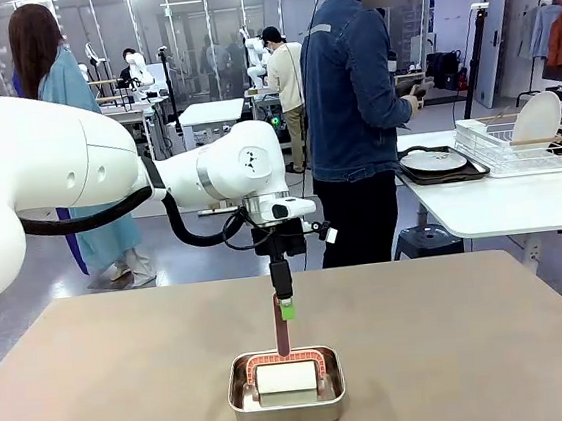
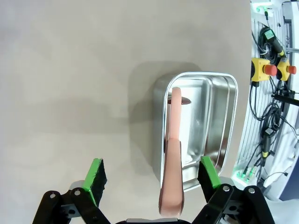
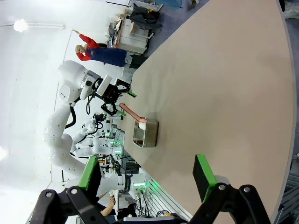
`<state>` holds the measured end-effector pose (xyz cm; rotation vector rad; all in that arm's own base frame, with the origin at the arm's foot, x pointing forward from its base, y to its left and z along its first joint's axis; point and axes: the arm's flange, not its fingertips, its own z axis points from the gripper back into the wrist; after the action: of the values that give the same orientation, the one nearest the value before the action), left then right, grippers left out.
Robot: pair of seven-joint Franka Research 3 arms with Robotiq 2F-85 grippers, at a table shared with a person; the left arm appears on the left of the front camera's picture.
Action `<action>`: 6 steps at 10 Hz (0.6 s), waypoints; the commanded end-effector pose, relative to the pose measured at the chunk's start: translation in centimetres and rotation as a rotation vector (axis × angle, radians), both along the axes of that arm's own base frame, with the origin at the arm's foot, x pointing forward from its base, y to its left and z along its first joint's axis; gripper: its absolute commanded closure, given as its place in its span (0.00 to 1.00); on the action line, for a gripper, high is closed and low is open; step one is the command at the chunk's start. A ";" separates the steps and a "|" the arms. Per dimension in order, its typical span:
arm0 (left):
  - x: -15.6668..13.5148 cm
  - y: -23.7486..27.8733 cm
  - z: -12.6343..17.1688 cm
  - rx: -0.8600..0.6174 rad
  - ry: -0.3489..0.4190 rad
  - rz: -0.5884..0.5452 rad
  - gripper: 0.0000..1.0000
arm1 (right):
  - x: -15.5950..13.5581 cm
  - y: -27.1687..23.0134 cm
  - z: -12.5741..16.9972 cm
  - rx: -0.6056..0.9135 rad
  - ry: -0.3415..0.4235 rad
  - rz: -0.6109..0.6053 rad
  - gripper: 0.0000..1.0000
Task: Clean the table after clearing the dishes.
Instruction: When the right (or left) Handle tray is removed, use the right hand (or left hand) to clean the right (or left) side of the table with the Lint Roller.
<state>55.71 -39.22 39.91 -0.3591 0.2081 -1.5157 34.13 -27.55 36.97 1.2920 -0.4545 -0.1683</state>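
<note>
A steel pan [image 1: 287, 401] on the worktop [image 1: 455, 333] holds a white roller [image 1: 286, 379]; its pink handle [image 2: 172, 158] rises ungripped inside the wide-open left claw [image 2: 152, 171]. The right claw [image 3: 146, 168] gapes wide, empty.

Roller [image 1: 287, 379] sits in the pan [image 1: 288, 413], head down on the pan floor, handle rising from the pan's far side. Pan rests on the table [image 1: 119, 388], close to the robot-side edge, about mid-width. Right over the handle's top end hangs the left gripper [image 1: 286, 313], a finger on either side of it. Behind the tool, past the table's far edge and a touch right, stands a person [image 1: 351, 113]. Further right and behind, a side table [image 1: 502, 207] carries a tray [image 1: 470, 172] with a plate [image 1: 433, 161] on it, and a rack [image 1: 485, 144] just right of that tray
</note>
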 end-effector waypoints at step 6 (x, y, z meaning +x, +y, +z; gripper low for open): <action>-3.2 1.2 0.4 0.129 -0.071 0.012 0.00 | 0.0 0.1 0.2 -0.001 -0.022 -0.001 0.00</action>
<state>54.18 -38.83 40.44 -0.2894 0.2353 -1.5316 34.13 -27.55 36.97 1.2920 -0.4545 -0.1683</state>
